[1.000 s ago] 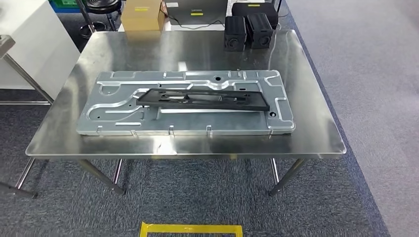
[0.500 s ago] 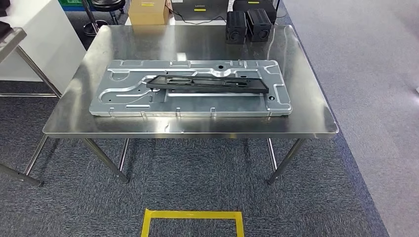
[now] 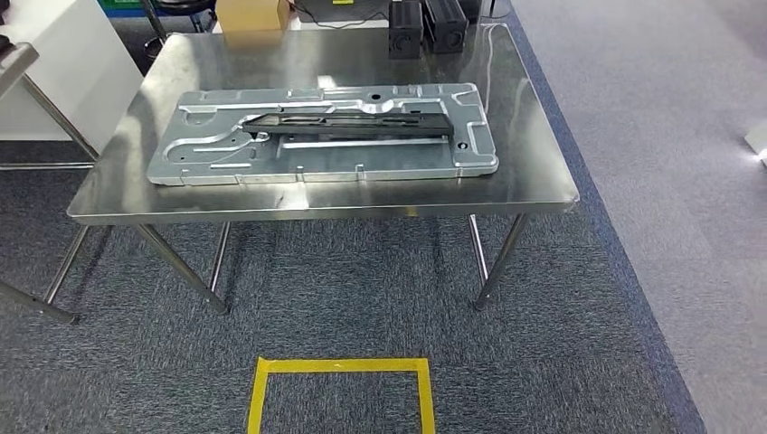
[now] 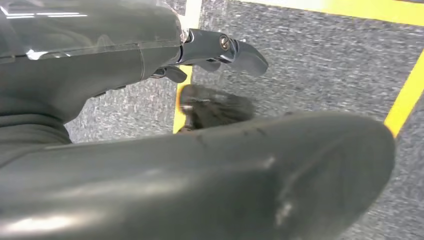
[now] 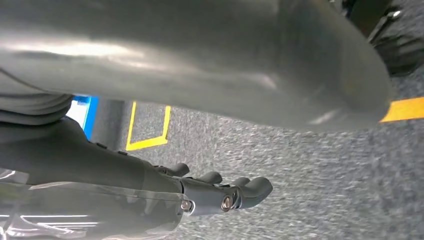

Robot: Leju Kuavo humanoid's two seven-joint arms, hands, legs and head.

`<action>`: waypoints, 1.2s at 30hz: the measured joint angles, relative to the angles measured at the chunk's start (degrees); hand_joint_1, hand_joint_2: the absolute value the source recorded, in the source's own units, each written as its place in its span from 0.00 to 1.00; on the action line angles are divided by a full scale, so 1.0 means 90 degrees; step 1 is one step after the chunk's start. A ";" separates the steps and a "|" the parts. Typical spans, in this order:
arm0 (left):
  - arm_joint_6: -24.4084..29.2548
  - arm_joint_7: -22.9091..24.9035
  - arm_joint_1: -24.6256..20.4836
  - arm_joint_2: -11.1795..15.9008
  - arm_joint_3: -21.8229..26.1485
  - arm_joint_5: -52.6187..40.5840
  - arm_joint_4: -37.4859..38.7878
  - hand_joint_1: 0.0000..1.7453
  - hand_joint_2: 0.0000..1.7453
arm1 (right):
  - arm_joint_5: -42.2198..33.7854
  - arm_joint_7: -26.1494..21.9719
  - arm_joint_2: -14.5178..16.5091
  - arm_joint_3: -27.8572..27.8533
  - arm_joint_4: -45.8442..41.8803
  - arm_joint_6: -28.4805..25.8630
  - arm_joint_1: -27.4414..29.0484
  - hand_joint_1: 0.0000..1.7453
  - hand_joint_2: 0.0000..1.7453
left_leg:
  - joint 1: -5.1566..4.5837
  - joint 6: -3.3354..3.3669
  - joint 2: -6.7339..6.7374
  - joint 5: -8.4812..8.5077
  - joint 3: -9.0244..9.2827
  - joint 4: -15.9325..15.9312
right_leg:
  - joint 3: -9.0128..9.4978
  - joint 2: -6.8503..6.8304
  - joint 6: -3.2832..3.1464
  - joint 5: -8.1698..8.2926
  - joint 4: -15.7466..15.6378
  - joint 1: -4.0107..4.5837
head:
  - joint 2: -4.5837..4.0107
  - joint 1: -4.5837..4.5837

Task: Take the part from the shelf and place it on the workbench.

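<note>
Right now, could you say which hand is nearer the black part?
Left, probably: the left hand and right hand both hang over the carpet, short of the table, but the part lies left of centre.

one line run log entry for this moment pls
phase: part set down | black part lying on silver panel on workbench | left hand empty, over carpet | right hand empty, over carpet

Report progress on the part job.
Looks done: the black part lies on the metal plate on the workbench. In hand: nothing; the left hand and right hand hang open over carpet. Left: nothing that I can see.
</note>
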 joint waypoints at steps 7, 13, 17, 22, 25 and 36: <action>-0.0016 0.0021 -0.0055 -0.0006 -0.0015 -0.0024 0.0000 0.00 0.00 | -0.0161 0.0019 0.0008 -0.0110 0.0036 0.0264 -0.0033 0.00 0.00 | -0.0127 0.0242 -0.0415 0.0338 0.1570 -0.2011 | -0.0526 0.0326 0.0158 0.0413 0.0175 0.0007 | 0.0001 0.0000; 0.0009 0.0087 -0.0073 -0.0066 -0.0080 -0.0137 0.0000 0.00 0.00 | -0.0101 0.0344 0.0007 -0.0137 0.0049 0.0135 -0.0026 0.00 0.00 | -0.0098 0.0435 -0.0079 0.0728 0.1208 -0.2106 | -0.0883 0.0028 0.0326 -0.0622 0.1221 -0.0049 | 0.0001 0.0034; -0.0008 0.0104 -0.0091 -0.0086 -0.0131 -0.0170 0.0000 0.00 0.00 | -0.0116 0.0390 0.0007 -0.0138 0.0054 0.0149 -0.0039 0.00 0.00 | -0.0098 0.0371 0.0054 0.0998 0.0802 -0.2033 | -0.0649 -0.0012 0.0439 -0.0448 0.1793 -0.0133 | 0.0001 0.0034; -0.0013 0.0107 -0.0130 -0.0120 -0.0163 -0.0170 0.0000 0.00 0.00 | -0.0126 0.0450 0.0005 -0.0138 0.0074 0.0207 -0.0079 0.00 0.00 | -0.0108 0.0194 0.0088 0.1220 0.0456 -0.1820 | 0.0705 -0.0030 0.0352 -0.0526 -0.0028 -0.0118 | 0.0001 0.0031; -0.0007 0.0117 -0.0130 -0.0123 -0.0163 -0.0170 0.0001 0.00 0.00 | -0.0129 0.0435 0.0004 -0.0139 0.0080 0.0247 -0.0061 0.00 0.00 | -0.0057 0.0074 0.0062 0.1181 0.0328 -0.1716 | 0.0563 -0.0055 0.0170 -0.0405 -0.0079 -0.0097 | 0.0001 0.0029; 0.0034 0.0129 -0.0139 -0.0121 -0.0169 -0.0217 0.0002 0.00 0.00 | -0.0130 0.0143 0.0013 -0.0140 0.0083 0.0336 -0.0050 0.00 0.75 | -0.0079 0.0158 -0.0002 0.0420 0.1424 -0.1703 | -0.0429 -0.0080 0.0111 0.0283 0.0143 0.0022 | 0.0001 -0.0010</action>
